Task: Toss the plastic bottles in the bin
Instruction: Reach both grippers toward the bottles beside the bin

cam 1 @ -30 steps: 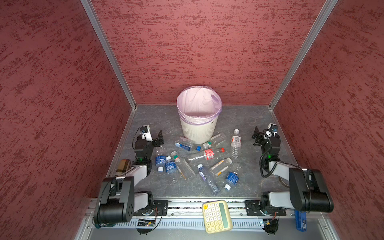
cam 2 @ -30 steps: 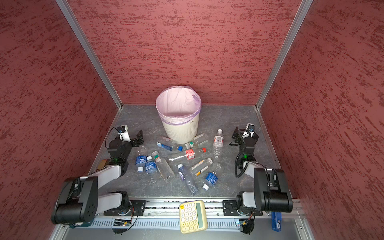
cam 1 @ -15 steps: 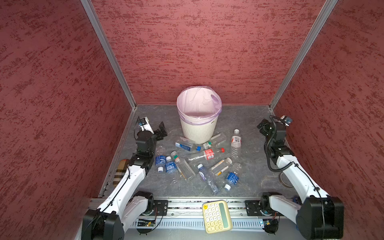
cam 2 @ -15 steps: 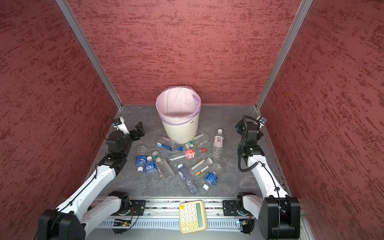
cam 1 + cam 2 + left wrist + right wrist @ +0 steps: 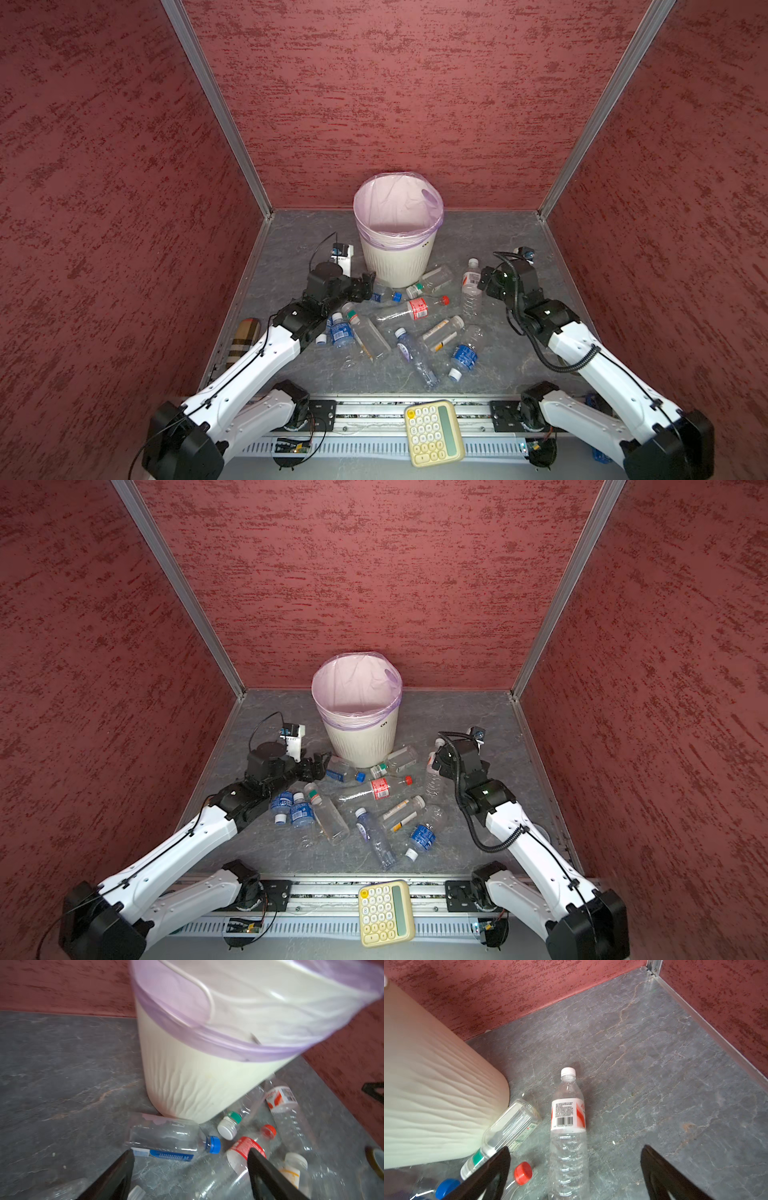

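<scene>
The cream ribbed bin (image 5: 397, 262) (image 5: 361, 742) with a lilac liner stands at the back middle of the floor. Several plastic bottles lie in front of it. My left gripper (image 5: 368, 286) (image 5: 190, 1153) is open, raised beside the bin, its jaws pointing at a blue-capped bottle (image 5: 384, 294) (image 5: 166, 1138). A red-labelled bottle (image 5: 409, 309) (image 5: 245, 1147) lies by one finger. My right gripper (image 5: 484, 282) (image 5: 575, 1148) is open over a white-capped bottle (image 5: 471, 286) (image 5: 568, 1126) with a red-and-white label, which runs between the spread jaws without touching them. A green-banded bottle (image 5: 508, 1128) leans on the bin (image 5: 425, 1095).
A yellow calculator (image 5: 434, 432) lies on the front rail. A striped brown cylinder (image 5: 245, 338) rests along the left floor edge. Red textured walls close in the grey floor on three sides. More bottles (image 5: 415, 357) lie scattered toward the front.
Both arms have unfolded from their rest poses and reached forward. The left gripper has swung right toward the bin; the right gripper has moved left over the white-capped bottle.
</scene>
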